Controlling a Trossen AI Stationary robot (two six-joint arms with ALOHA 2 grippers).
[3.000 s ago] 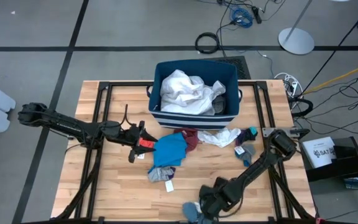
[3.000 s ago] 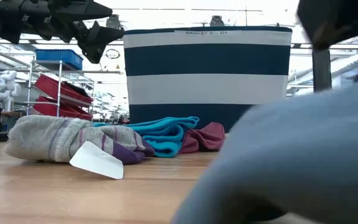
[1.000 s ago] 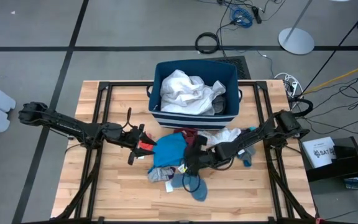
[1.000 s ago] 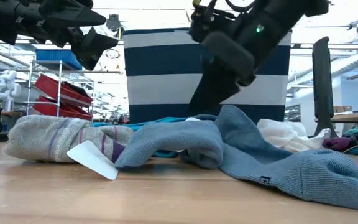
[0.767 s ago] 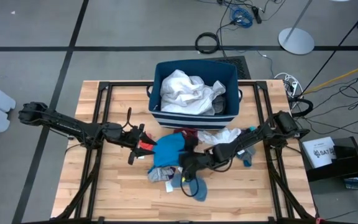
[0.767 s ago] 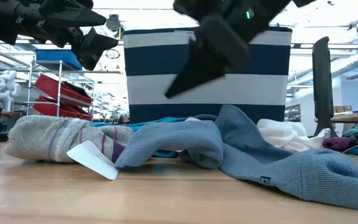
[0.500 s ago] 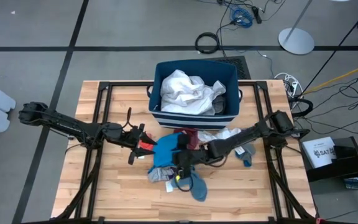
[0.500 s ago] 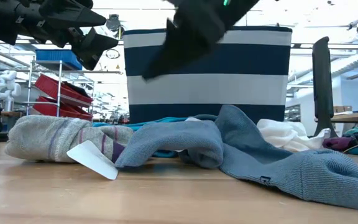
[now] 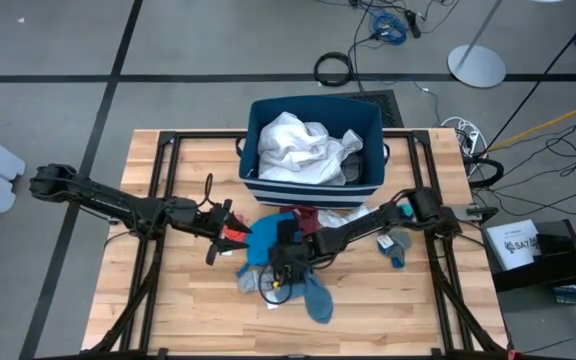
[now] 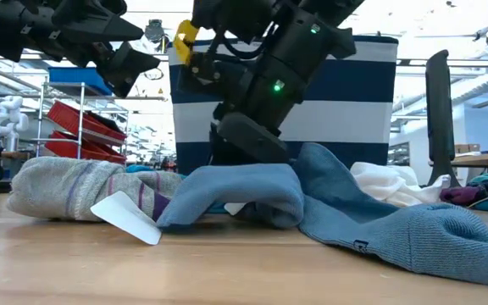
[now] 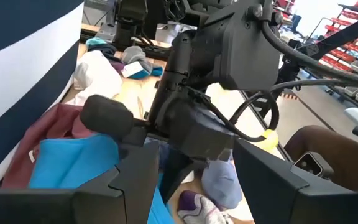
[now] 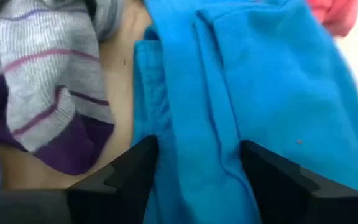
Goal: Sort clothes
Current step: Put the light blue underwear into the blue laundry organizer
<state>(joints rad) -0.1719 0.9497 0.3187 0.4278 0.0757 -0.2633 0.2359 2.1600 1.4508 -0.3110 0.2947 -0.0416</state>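
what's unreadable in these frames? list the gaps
- High view: right end effector tips are hidden by its own wrist; contact with the bright blue garment is unclear.
- Low view: the grey-blue sock and the right arm block the pile behind them.
- High view: what lies under the white garment in the navy striped bin is covered.
- Right wrist view: the grey and purple striped sock is cut off by the edge.
- Low view: the white tag shows no readable text.

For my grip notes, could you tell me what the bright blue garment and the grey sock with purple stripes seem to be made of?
Bright blue garment: looks like smooth, matte jersey knit, folding in soft creases with a stitched hem.
Grey sock with purple stripes: appears to be ribbed knit, possibly cotton blend; fine ribs show across it.
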